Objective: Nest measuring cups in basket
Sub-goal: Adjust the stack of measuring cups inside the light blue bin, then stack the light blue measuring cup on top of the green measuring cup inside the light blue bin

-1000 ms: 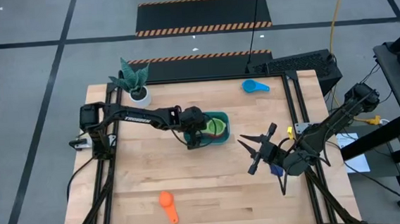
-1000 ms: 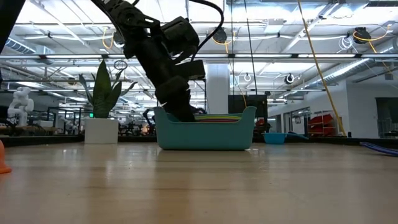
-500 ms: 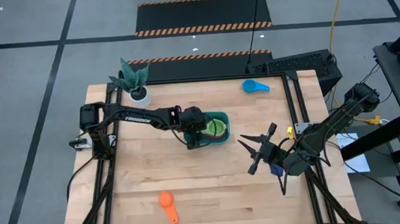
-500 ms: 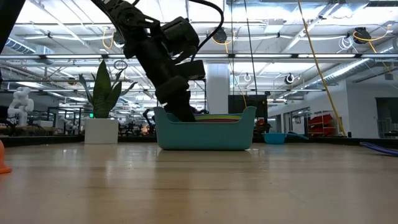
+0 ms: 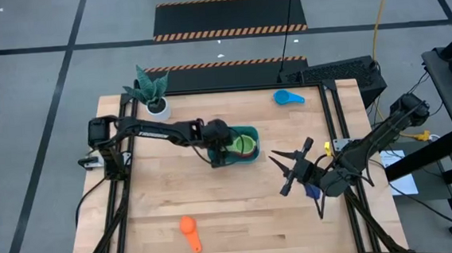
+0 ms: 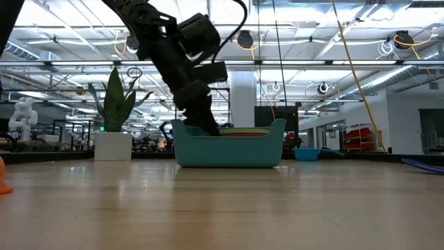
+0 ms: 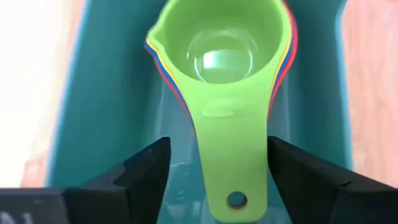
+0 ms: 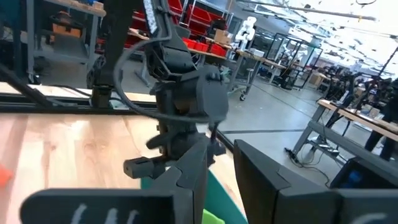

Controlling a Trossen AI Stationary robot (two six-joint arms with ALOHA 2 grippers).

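Left gripper [image 7: 214,171] hangs over the basket [image 5: 252,132], fingers spread either side of the green cup's [image 7: 230,74] handle without touching, that cup nested atop the stack inside, while the right gripper [image 5: 286,170] waits near the table's right side, its fingers a little apart on nothing.

We see a grey floor [image 5: 32,92] crossed by dark lines, with hazard-striped mats [image 5: 229,18] at twelve o'clock — and, behind the table, a hall under bright ceiling lights [image 6: 333,28], red bins [image 8: 205,43] shelved.
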